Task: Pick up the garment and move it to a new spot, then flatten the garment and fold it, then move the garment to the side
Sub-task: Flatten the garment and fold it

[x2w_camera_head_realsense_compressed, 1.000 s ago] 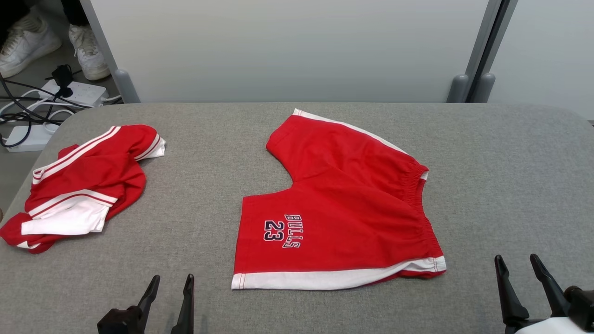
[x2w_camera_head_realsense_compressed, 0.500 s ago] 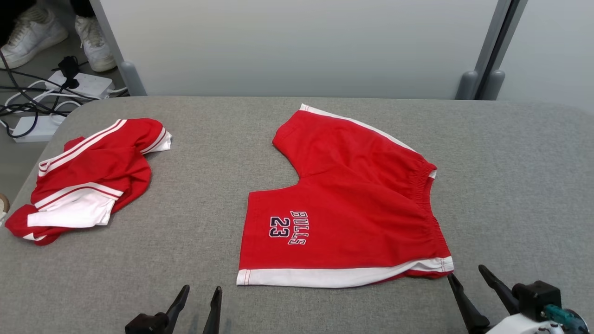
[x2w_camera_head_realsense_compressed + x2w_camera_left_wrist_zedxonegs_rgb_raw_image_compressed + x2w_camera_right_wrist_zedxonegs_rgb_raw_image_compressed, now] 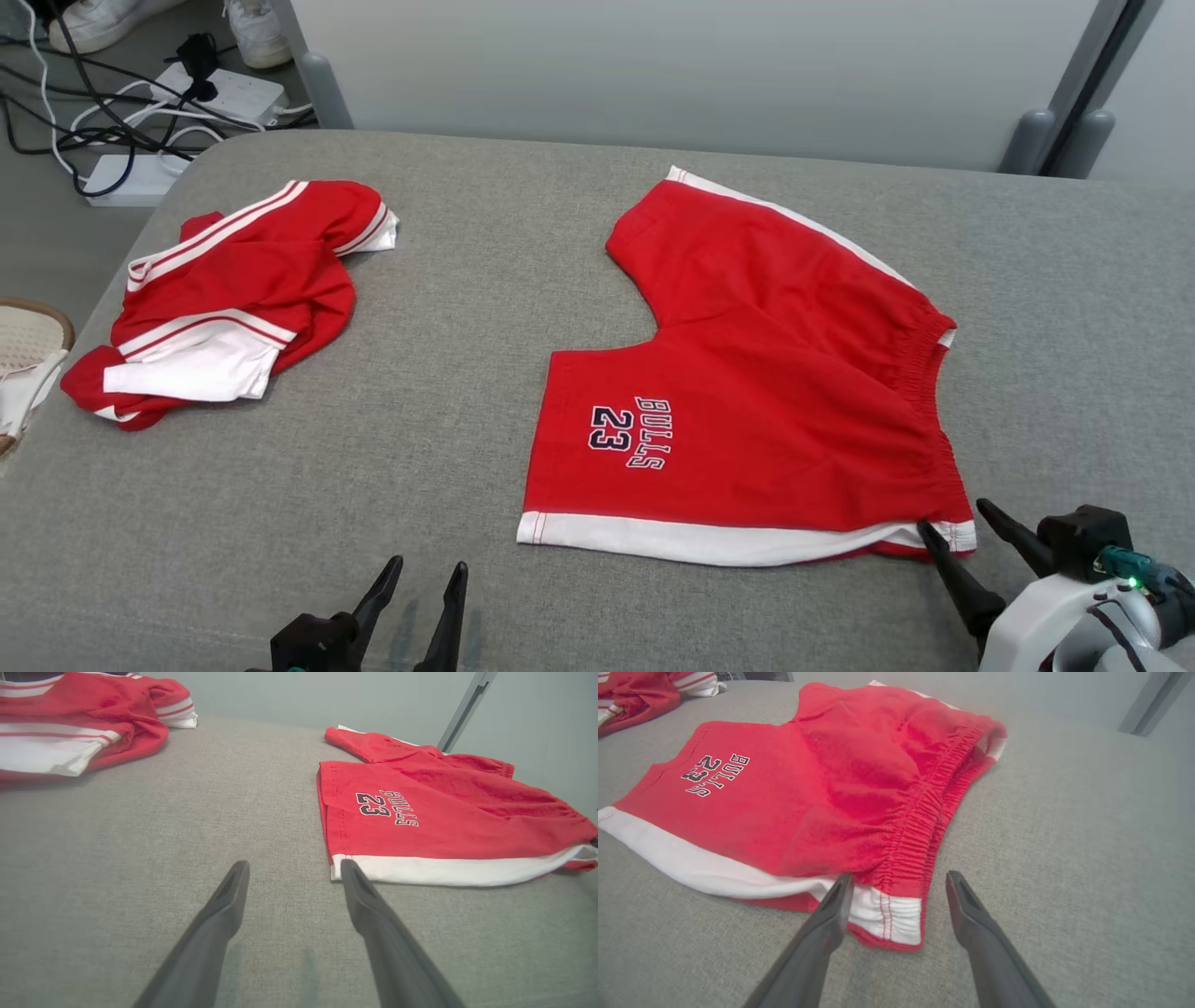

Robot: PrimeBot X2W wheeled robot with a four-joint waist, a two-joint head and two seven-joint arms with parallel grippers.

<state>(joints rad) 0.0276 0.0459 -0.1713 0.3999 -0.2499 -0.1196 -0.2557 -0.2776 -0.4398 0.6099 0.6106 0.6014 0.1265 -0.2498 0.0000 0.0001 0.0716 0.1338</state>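
Robotics laboratory or test bay. Pale partition panels (image 3: 653, 65) on grey posts (image 3: 1027, 140) stand behind a grey fabric-covered surface (image 3: 448, 280). White power strips (image 3: 224, 89) and tangled cables (image 3: 56, 140) lie on the bare floor (image 3: 37, 233) (a person's white shoes (image 3: 254, 23) stand nearby).

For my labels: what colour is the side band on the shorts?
White; the band shows best in the right wrist view, on red shorts.

Soft, even light from above keeps the scene bright, leaving only a thin shadow under the near hem of the red shorts (image 3: 766, 373) on the grey table (image 3: 448, 280). In the wrist views the table beyond the shorts bows and softens.
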